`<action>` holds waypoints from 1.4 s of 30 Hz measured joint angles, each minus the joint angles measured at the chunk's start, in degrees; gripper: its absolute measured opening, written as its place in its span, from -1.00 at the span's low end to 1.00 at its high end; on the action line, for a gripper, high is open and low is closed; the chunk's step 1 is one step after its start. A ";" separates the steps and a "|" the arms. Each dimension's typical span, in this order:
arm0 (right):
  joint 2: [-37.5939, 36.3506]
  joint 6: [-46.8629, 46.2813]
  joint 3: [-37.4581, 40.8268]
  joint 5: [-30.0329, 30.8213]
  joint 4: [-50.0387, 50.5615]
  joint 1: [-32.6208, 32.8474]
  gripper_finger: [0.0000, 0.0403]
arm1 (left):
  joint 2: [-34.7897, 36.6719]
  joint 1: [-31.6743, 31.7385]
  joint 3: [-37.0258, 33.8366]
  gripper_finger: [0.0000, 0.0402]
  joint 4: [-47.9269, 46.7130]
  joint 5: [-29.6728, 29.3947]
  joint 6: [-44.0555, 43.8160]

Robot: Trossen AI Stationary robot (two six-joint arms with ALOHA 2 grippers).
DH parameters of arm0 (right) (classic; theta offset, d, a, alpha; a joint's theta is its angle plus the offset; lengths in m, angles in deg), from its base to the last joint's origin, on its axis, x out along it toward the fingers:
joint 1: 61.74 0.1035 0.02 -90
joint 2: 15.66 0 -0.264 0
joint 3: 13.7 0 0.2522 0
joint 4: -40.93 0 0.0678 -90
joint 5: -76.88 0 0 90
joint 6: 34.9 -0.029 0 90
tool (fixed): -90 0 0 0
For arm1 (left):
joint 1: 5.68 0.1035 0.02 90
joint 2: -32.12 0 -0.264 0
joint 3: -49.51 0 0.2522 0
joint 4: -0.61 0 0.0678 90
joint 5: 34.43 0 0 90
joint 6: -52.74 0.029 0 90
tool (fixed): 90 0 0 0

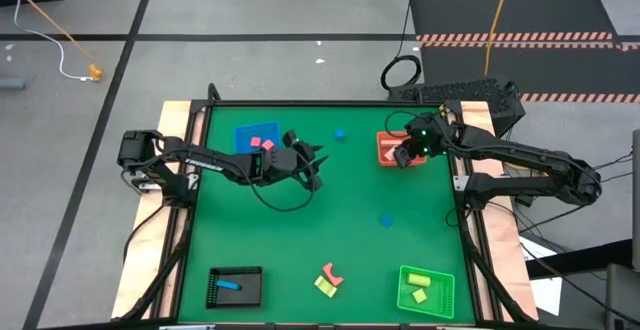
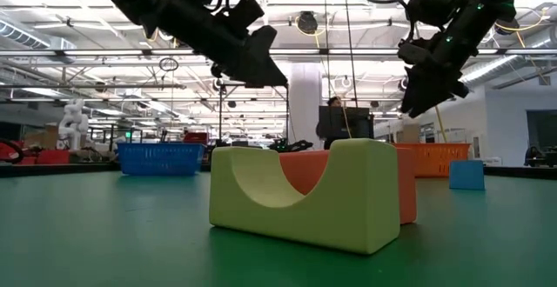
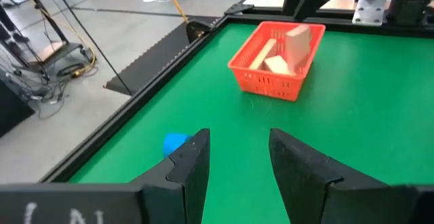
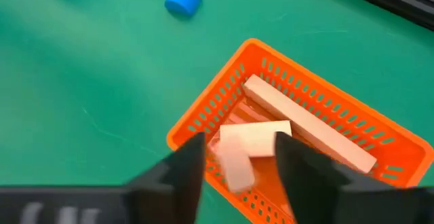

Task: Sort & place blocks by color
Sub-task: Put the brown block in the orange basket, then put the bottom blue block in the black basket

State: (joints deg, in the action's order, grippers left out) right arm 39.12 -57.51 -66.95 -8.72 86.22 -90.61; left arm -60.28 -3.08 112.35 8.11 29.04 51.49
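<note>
My right gripper (image 1: 403, 157) (image 4: 237, 163) hangs open over the red tray (image 1: 383, 156) at the far right. A cream block (image 4: 248, 142) shows below the gap between its fingers and is falling, just released, into the tray, where another lies beside a long cream bar (image 4: 305, 125). My left gripper (image 1: 312, 165) (image 3: 237, 163) stands open and empty above mid-table, near the blue tray (image 1: 243, 133), which holds pink-red blocks (image 1: 262, 143). A blue cylinder (image 3: 175, 142) (image 1: 340, 133) rests on the table between the two trays.
A yellow arch (image 1: 324, 286) (image 2: 296, 196) and a pink-red block (image 1: 333, 273) lie near the front edge. A blue cube (image 1: 386, 220) sits right of centre. The black tray (image 1: 250, 292) holds a blue bar; the green tray (image 1: 440, 300) holds yellow blocks.
</note>
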 joint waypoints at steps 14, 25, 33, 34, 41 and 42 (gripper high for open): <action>-0.39 -0.55 -0.02 -14.93 -0.60 0.59 0.53 | -0.04 0.34 -0.02 -0.23 -1.82 5.87 -1.29; -0.20 4.97 5.72 -25.89 -11.90 22.13 0.48 | -0.07 0.21 -0.03 -0.23 -7.62 7.61 -6.70; -0.09 8.19 16.65 -23.80 -52.80 32.89 0.48 | -0.09 -0.28 -0.03 -0.23 -9.63 7.59 -10.68; -0.09 6.96 17.80 -21.80 -57.14 33.38 0.48 | -0.09 -0.47 -0.03 -0.23 -9.82 7.58 -11.12; -0.07 3.15 15.46 -13.77 -49.49 34.12 0.48 | -0.09 -1.67 -0.03 -0.23 -10.01 7.60 -11.09; -0.12 6.12 13.82 -14.22 -45.82 34.42 0.48 | -0.09 -1.67 -0.03 -0.23 -10.03 7.58 -11.09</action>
State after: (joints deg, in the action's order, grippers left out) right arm 39.01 -51.38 -53.12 -22.94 40.40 -56.19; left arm -60.37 -4.75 112.33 -1.93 36.63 40.40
